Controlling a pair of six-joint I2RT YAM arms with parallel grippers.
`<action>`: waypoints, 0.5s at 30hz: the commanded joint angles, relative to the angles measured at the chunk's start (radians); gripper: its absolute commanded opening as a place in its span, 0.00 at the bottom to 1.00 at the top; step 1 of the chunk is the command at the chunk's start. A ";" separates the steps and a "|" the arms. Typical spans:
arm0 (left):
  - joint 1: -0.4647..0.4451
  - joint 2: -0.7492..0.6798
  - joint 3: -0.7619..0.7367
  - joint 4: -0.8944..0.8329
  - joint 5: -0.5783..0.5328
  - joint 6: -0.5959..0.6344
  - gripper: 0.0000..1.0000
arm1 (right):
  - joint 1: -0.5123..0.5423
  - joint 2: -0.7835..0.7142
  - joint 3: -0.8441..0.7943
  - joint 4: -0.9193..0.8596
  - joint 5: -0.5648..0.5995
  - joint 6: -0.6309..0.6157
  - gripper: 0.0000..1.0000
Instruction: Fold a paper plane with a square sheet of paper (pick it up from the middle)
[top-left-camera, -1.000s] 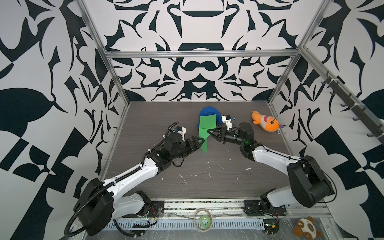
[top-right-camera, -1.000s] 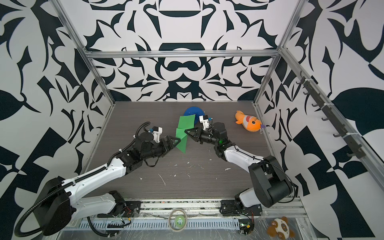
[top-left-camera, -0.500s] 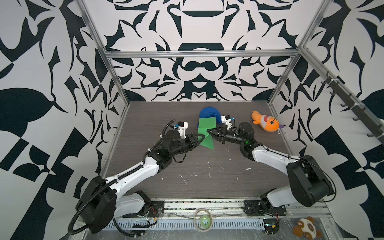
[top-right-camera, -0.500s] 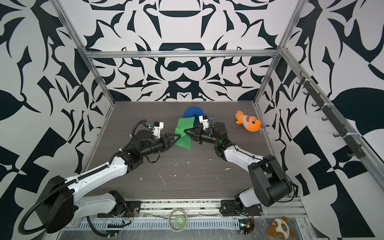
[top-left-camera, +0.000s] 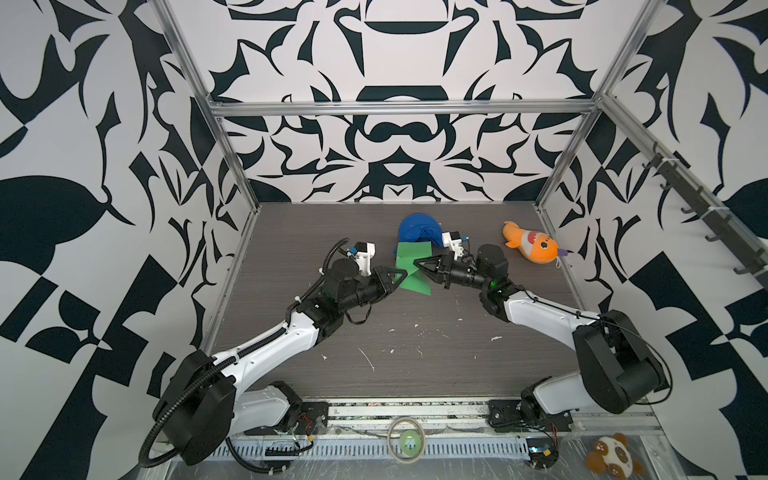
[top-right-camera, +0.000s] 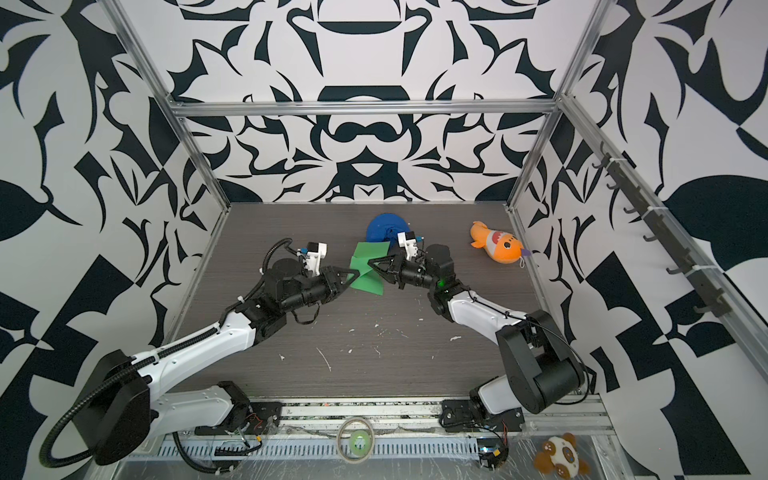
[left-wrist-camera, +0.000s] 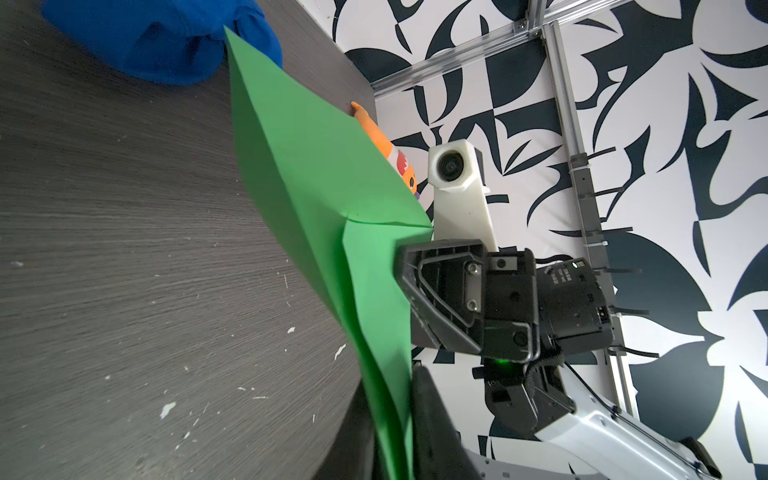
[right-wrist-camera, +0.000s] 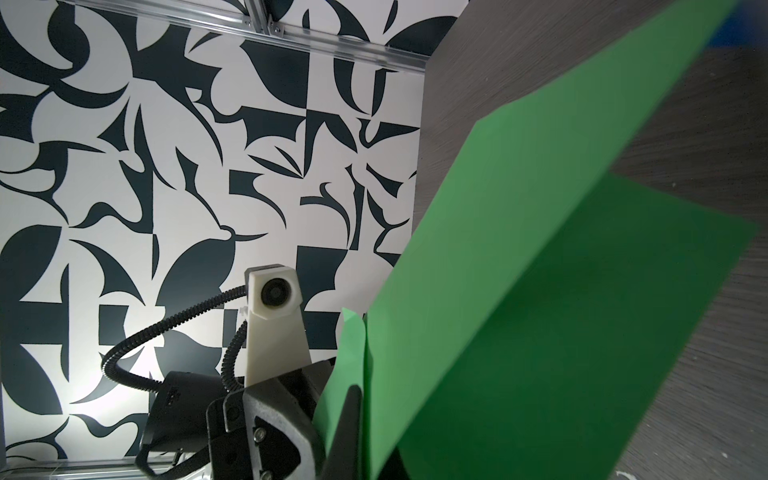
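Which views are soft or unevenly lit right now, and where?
Both top views: evenly lit and sharp, the paper has crisp edges, shadows are faint. Left wrist view: the paper is sharp mid-sheet and smeared at the end nearest the lens. Right wrist view: the paper's edges are blurred while the wall pattern stays sharp, with a bright glow on the wall behind the cable.

Blue cloth lump (top-left-camera: 417, 227) just behind right gripper (top-left-camera: 417, 262); orange plush fish (top-left-camera: 532, 247) well off its right; white scraps (top-left-camera: 365, 358) scattered in front.
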 joint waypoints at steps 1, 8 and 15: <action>0.010 0.004 -0.016 -0.004 -0.002 0.005 0.13 | 0.003 -0.004 0.021 0.017 -0.008 -0.032 0.00; 0.011 0.008 -0.001 -0.047 0.006 0.028 0.03 | 0.003 -0.032 0.033 -0.087 -0.007 -0.120 0.05; 0.031 -0.009 0.045 -0.304 -0.050 0.100 0.03 | -0.043 -0.130 0.067 -0.483 0.127 -0.343 0.47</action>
